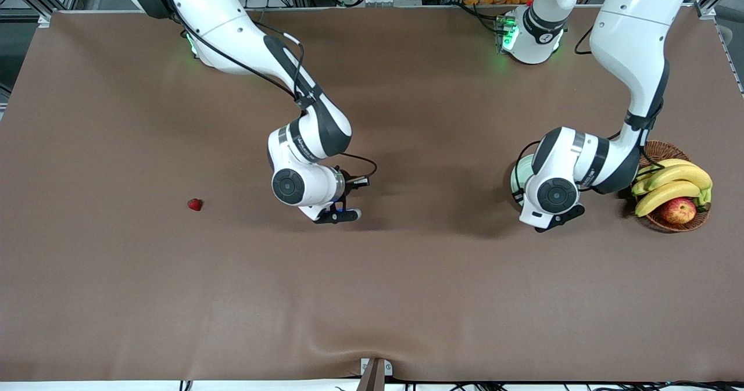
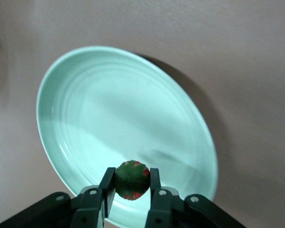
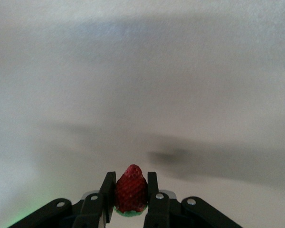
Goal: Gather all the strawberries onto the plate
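My left gripper (image 2: 131,174) hangs over the pale mint-green plate (image 2: 109,109) and is shut on a strawberry (image 2: 132,180) whose green cap faces the camera. In the front view only a sliver of the plate (image 1: 515,176) shows from under the left arm's wrist. The right gripper (image 3: 131,183) is shut on a red strawberry (image 3: 131,192), tip up, above the bare brown table mid-way between the arms. A third strawberry (image 1: 195,204) lies alone on the table toward the right arm's end.
A brown wicker basket (image 1: 668,146) with bananas (image 1: 674,183) and a red-yellow apple (image 1: 678,210) stands beside the plate, toward the left arm's end of the table. A brown cloth (image 1: 372,298) covers the whole table.
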`<state>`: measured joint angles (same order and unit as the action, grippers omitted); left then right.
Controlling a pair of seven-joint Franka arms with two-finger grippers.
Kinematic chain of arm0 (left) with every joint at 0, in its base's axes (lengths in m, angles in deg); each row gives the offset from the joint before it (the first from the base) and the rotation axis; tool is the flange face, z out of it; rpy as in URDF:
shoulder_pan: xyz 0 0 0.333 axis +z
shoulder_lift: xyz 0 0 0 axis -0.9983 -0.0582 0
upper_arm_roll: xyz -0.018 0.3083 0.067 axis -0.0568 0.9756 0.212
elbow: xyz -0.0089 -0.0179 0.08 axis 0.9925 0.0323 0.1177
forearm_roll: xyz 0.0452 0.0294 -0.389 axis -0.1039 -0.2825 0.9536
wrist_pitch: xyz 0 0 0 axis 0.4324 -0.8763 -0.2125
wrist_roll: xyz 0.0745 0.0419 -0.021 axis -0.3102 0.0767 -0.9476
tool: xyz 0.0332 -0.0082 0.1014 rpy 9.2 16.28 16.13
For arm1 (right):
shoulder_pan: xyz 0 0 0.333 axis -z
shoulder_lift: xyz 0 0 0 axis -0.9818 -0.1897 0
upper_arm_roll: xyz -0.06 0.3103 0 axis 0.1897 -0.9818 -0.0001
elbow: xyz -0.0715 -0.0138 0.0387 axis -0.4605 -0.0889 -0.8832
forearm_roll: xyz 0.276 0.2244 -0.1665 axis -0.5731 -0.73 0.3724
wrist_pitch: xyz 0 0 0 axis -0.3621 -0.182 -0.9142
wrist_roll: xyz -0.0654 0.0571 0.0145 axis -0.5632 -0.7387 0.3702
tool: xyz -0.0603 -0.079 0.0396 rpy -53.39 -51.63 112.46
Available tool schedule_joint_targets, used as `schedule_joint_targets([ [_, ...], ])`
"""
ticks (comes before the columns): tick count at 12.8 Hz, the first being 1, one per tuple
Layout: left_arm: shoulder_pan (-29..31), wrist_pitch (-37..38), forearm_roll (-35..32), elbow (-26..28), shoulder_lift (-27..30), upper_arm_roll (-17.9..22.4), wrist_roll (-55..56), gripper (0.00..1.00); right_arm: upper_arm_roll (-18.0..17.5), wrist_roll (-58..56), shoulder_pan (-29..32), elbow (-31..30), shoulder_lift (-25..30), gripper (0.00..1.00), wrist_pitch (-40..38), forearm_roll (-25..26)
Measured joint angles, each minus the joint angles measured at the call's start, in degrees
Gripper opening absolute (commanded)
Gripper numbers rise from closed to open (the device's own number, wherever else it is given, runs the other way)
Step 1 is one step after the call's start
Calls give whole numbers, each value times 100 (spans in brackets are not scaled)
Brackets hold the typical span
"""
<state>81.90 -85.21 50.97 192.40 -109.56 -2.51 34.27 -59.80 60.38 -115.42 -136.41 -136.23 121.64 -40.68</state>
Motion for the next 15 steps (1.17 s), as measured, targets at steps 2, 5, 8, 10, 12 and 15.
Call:
schedule_joint_targets([
  [2, 85, -14, 0, -14, 53, -23, -196, 100, 2, 0, 0, 0, -96, 67, 79, -5],
  [5, 98, -16, 224, -121, 230, -293, -205, 100, 27, 0, 2, 7, -102, 70, 81, -9],
  [8, -127, -24, 842, -632, 282, -789, 149, 100, 104, 28, 158, 94, 34, 80, -130, -24],
  [10, -663, -42, 1058, -1198, 35, -892, 613, 100, 202, 32, 544, 147, 383, 100, -743, 145],
  [12, -1340, -273, 1067, -1810, -458, -891, 915, 100, 248, 24, 1171, 149, 740, 100, -1278, 1064],
  [15, -1979, -1354, 1067, -2310, -1110, -866, 932, 92, 257, -43, 1913, 11, 959, 100, -1701, 2372],
])
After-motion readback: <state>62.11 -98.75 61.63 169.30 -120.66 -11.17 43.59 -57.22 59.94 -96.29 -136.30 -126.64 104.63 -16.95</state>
